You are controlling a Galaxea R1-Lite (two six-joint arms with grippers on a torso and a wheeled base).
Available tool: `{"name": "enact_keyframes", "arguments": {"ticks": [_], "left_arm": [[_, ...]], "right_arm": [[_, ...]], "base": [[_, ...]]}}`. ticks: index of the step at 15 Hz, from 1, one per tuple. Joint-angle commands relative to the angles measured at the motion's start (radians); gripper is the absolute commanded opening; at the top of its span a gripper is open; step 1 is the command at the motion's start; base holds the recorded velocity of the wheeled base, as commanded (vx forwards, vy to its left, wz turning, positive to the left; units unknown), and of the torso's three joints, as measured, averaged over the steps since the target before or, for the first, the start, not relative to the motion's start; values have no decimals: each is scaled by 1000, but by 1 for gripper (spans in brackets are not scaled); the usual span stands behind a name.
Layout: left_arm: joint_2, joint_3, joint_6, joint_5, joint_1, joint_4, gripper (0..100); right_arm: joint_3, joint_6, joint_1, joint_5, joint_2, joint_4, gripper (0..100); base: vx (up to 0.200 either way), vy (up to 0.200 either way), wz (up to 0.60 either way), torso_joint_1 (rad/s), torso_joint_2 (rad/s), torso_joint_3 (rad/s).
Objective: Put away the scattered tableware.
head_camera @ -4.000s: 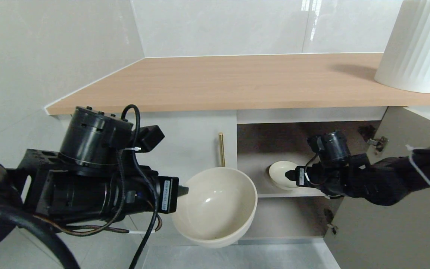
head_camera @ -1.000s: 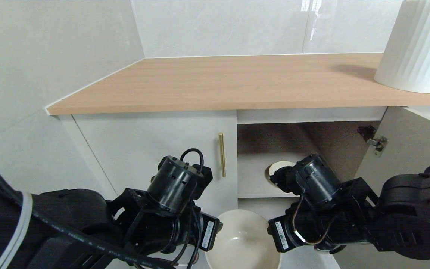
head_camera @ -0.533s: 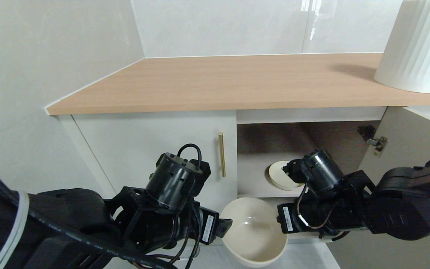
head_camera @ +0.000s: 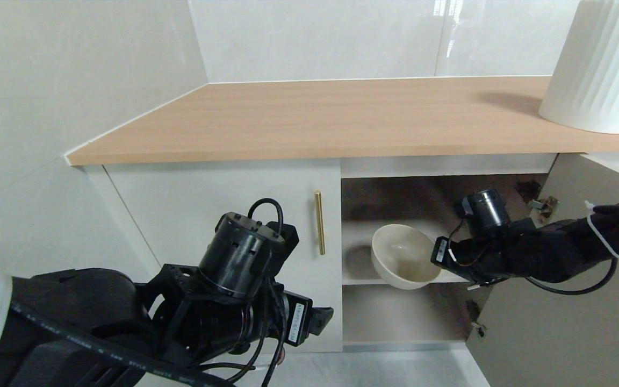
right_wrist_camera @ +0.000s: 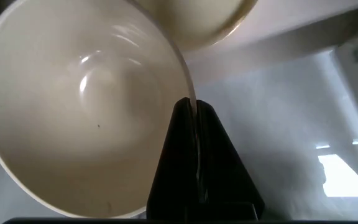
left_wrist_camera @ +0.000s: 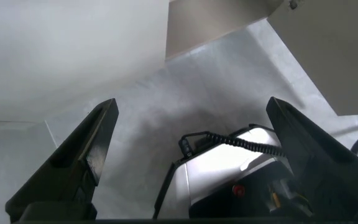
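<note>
Head view: right pincer (head_camera: 439, 253) pinches rim of big cream bowl (head_camera: 403, 257). Bowl tipped, at front edge of cupboard shelf (head_camera: 357, 239). Left pincer (head_camera: 317, 320) low by shut door (head_camera: 223, 204).

Left wrist view: fingers (left_wrist_camera: 89, 146) wide apart, holding nothing.

Right wrist view: small dish (right_wrist_camera: 197, 18) just behind bowl.

Step, my guess: putting bowl into cupboard. Next: level bowl, set down beside dish without bumping it, let go.
</note>
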Motion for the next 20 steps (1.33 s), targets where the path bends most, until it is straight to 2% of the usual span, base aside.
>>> {"name": "enact_keyframes", "arguments": {"ticks": [1,4,9,16,20], "left_arm": [[-2,-1,-4,-1,0,0,100],[1,-1,-4,-1,0,0,100],[6,-3,-4,1,0,-5,100],[7,-1,-5,1,0,-13,100],[12,-1,-5,-1,0,-14,100]], "right_arm": [[10,5,-23,-43,52,-99,0],[14,20,-71,-49,78,-197,0],[-1,11,-88,-103,139,-303,0],[-50,-29,-97,-192,227,-320,0],[-73,-29,-97,-197,242,-320,0]], "base": [[0,0,0,0,0,0],[0,0,0,0,0,0],[0,0,0,0,0,0],[0,0,0,0,0,0],[0,0,0,0,0,0]]}}
